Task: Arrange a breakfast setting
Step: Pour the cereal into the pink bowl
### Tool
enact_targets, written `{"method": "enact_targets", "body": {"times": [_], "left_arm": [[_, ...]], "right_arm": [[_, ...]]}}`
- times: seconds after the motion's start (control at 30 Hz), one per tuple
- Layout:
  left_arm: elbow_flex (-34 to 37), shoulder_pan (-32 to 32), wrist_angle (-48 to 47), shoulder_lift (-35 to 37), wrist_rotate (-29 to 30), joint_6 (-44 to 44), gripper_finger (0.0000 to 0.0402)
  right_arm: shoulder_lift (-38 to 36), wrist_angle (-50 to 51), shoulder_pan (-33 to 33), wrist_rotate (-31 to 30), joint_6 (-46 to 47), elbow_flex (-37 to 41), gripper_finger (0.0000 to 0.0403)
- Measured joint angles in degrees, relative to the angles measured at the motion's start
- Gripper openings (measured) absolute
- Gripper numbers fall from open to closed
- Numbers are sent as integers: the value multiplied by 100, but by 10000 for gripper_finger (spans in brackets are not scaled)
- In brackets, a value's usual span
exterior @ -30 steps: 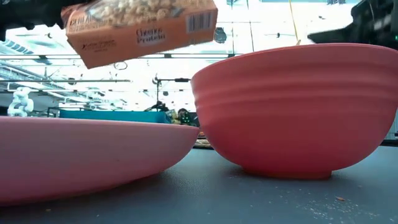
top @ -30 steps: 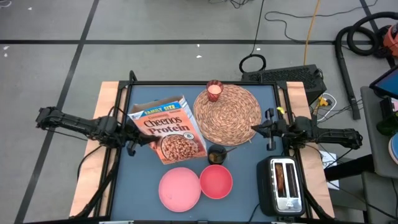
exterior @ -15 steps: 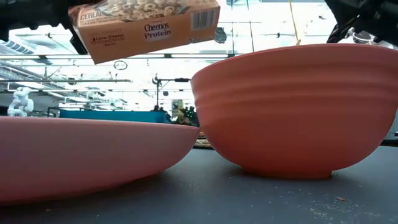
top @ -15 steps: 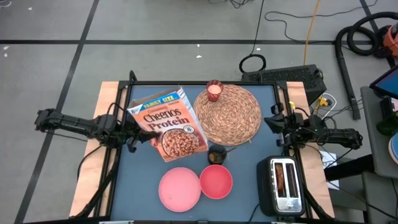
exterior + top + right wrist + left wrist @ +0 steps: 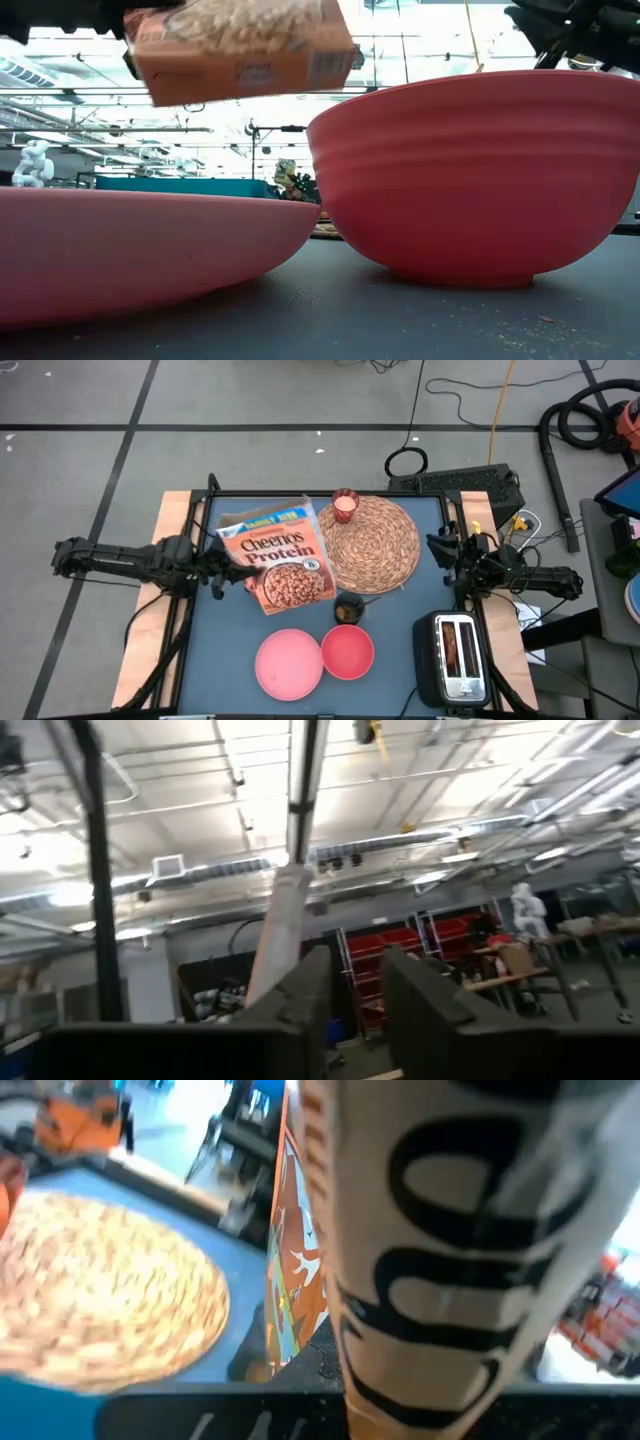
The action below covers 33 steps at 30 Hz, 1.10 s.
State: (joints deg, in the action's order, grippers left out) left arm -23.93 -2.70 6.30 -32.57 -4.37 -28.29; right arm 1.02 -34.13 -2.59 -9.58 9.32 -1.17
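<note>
Left gripper (image 5: 232, 573) clenched on the orange Cheerios Protein cardboard box (image 5: 277, 556) — lifted clear of the blue table (image 5: 395, 660).
The box hangs at nine o'clock of the round woven straw placemat (image 5: 375, 543), above the pink plate (image 5: 289, 664) and smaller coral-red bowl (image 5: 348, 651). Right gripper (image 5: 441, 547) waits at the mat's three o'clock, fingers (image 5: 300, 995) slightly parted, holding nothing.

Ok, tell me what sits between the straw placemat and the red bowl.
In the high view, the small dark cup with a spoon in it sits between the woven placemat and the coral-red bowl, at the placemat's near edge, just above the bowl's rim.
</note>
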Motion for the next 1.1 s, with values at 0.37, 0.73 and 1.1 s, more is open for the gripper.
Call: {"method": "enact_targets", "body": {"times": [0.37,0.73,1.1], "left_arm": [[-1547,342,-2003,-755,-453,1024,3],[-2139,720,-2882,-1257,-661,1472,11],[-2139,875,-3425,-1492,-663,1466,15]], "right_arm": [[411,-516,0,-96,463,-243,266],[2941,-408,0,91,-44,-2308,282],[5045,435,-56,708,-447,-4483,282]]}}
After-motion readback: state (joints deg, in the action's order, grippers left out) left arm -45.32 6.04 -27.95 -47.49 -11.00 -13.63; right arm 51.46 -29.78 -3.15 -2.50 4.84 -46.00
